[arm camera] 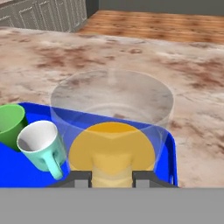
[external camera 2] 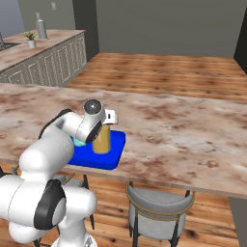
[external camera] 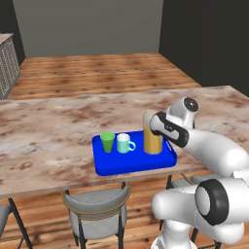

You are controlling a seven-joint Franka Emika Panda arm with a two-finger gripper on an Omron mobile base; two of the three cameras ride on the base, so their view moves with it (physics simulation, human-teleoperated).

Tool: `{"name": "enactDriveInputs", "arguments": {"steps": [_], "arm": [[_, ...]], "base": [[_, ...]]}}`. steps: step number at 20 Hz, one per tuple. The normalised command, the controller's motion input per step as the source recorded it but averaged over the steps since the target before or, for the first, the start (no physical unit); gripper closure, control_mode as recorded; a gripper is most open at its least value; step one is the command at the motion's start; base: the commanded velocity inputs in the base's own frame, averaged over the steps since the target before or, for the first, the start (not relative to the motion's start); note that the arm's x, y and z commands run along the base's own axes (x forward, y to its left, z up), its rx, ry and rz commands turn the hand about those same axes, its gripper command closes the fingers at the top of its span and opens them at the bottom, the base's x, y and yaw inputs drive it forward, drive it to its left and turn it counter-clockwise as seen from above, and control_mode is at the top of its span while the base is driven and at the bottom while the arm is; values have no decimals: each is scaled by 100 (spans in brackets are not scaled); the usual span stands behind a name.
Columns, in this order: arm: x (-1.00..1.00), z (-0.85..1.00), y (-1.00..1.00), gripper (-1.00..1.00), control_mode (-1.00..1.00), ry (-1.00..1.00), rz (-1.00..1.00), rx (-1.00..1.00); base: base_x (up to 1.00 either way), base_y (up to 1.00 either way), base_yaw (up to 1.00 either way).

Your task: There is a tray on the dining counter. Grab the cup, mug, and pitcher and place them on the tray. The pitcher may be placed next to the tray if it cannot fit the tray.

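Three vessels stand on the blue tray (external camera: 133, 166): the green cup (external camera: 107, 142), the teal mug (external camera: 124, 143) beside it, and the glass pitcher (external camera: 152, 141), pinched at its handle by the hand (arm camera: 112, 178), on the marbled table (external camera: 44, 136).

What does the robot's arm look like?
The arm is made of smooth, rounded white segments with dark bands and round dark caps at its joints. Its end effector has two small dark grey finger tips. No loose cables show.
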Motion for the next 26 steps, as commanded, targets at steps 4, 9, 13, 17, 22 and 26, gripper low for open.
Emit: {"name": "enactDriveInputs", "arguments": {"steps": [4,9,13,17,22,26], "arm": [[1,-13,0,100,-100,-3,0,0],[1,-17,0,100,-100,-5,0,0],[3,-16,0,100,-100,-7,0,0],[2,-15,0,100,-100,-4,0,0],[0,-9,0,100,-100,0,0,0],[0,-21,0,100,-100,0,0,0]], "base": [[0,0,0],[0,0,0],[0,0,0],[0,0,0],[0,0,0],[0,0,0]]}}
